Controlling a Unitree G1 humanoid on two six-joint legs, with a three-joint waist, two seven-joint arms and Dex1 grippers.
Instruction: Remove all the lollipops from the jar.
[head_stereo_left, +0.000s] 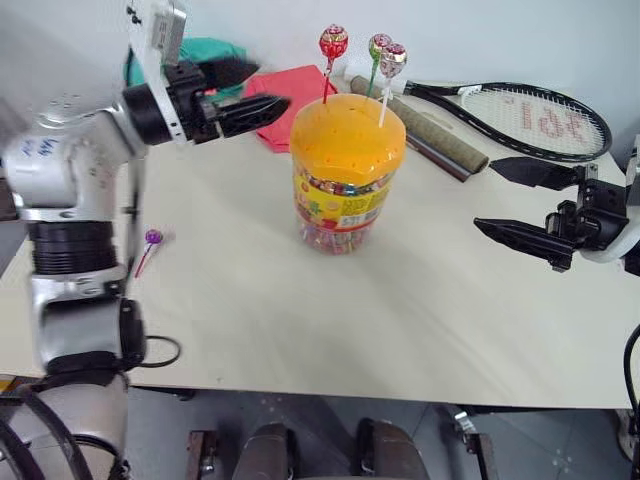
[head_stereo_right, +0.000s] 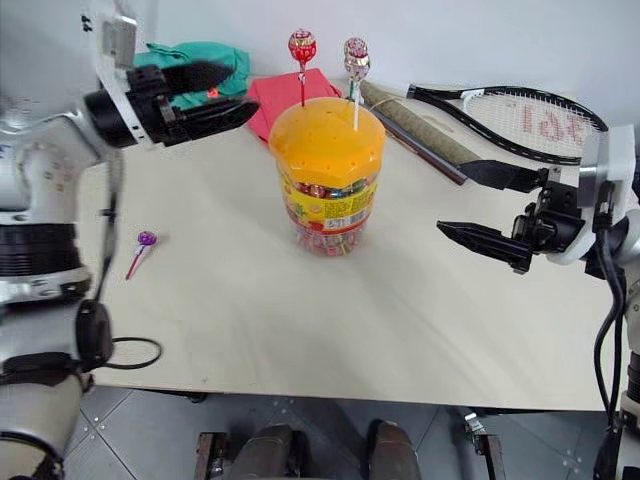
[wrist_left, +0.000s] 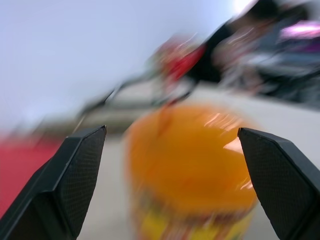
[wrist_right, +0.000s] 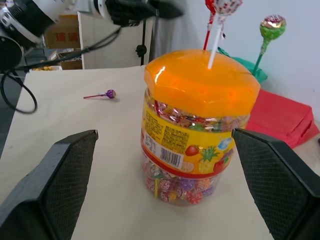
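Observation:
The jar (head_stereo_left: 345, 190), a clear tub with an orange lid (head_stereo_left: 348, 135) and a yellow-red label, stands mid-table. Three lollipops stick up from holes in the lid: a red one (head_stereo_left: 333, 42), a green-pink one (head_stereo_left: 379, 45) and a pinkish-silver one (head_stereo_left: 393, 59). A purple lollipop (head_stereo_left: 152, 238) lies on the table to the left. My left gripper (head_stereo_left: 272, 86) hovers open and empty just left of the lid, pointing at it. Well right of the jar my right gripper (head_stereo_left: 486, 196) is open and empty, with the jar (wrist_right: 192, 125) framed between its fingers.
Behind the jar lie a red cloth (head_stereo_left: 290, 105), a teal cloth (head_stereo_left: 200, 52), a brown roll (head_stereo_left: 440, 135) and a tennis racket (head_stereo_left: 540, 122). The table's front edge (head_stereo_left: 330, 392) runs below both arms.

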